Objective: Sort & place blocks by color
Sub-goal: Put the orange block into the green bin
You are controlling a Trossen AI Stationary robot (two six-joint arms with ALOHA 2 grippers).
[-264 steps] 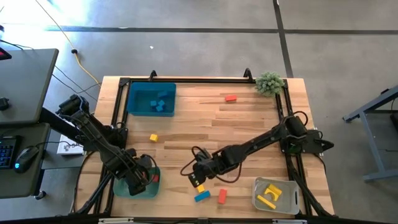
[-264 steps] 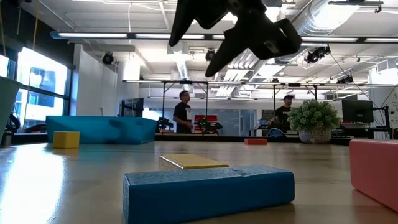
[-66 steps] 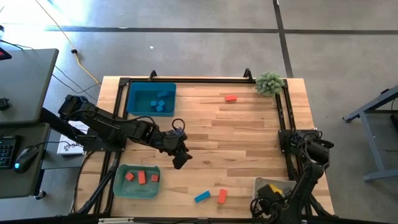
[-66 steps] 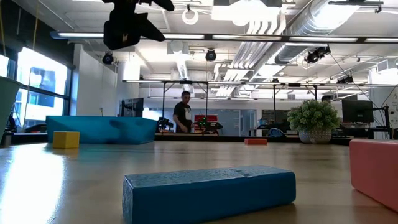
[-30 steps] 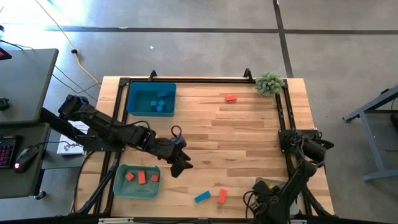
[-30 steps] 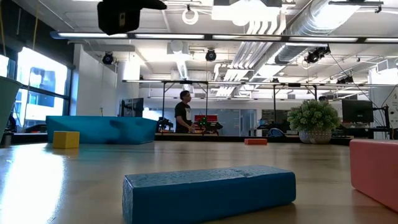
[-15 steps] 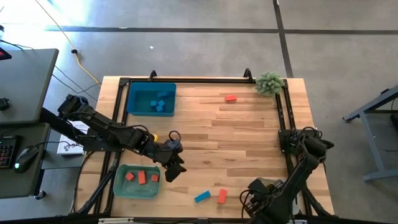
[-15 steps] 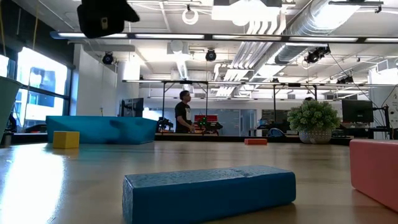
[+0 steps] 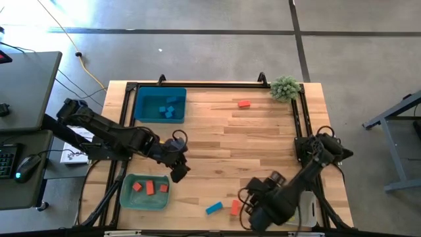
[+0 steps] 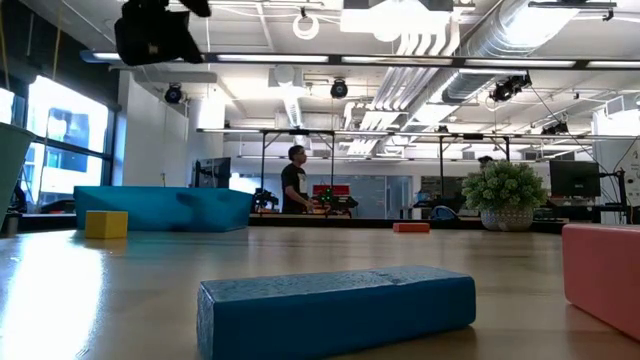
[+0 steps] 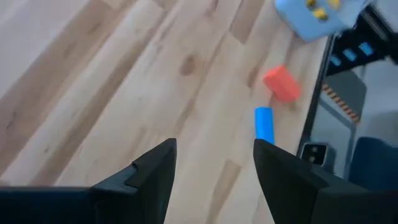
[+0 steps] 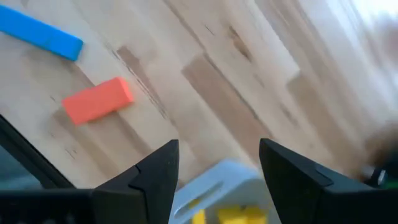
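Blocks lie partly sorted across the bench [image 9: 263, 131], which explains where both arms hang. Three red-orange pieces [image 9: 148, 187] sit in the green bin [image 9: 125, 197] at the near left corner, several blue pieces [image 9: 170, 110] in the blue bin [image 9: 141, 99] at the far left, and yellow pieces [image 12: 233, 216] in the clear bin [image 12: 211, 180] at the near right, each colour kept to its own container.

Four pieces are loose on the wood: a blue bar [image 9: 213, 209] and a red-orange block [image 9: 235, 208] just beside each other near the front edge, another red-orange block [image 9: 244, 104] far back near the small plant [image 9: 285, 87], and a yellow cube [image 10: 106, 224], plain in the low view but hidden under the left arm from above.

The left pincer [image 9: 179, 172] hovers above the bench just beside the green bin, fingers apart and carrying nothing; its wrist camera looks toward the blue bar and its red-orange neighbour. The right pincer [image 9: 253, 217] hangs near the front edge, close by that same pair, also spread and empty, the clear bin lying partly beneath the arm.

Judging by its nearness, the right arm is probably lining up on one of those two pieces, though which one I cannot tell.
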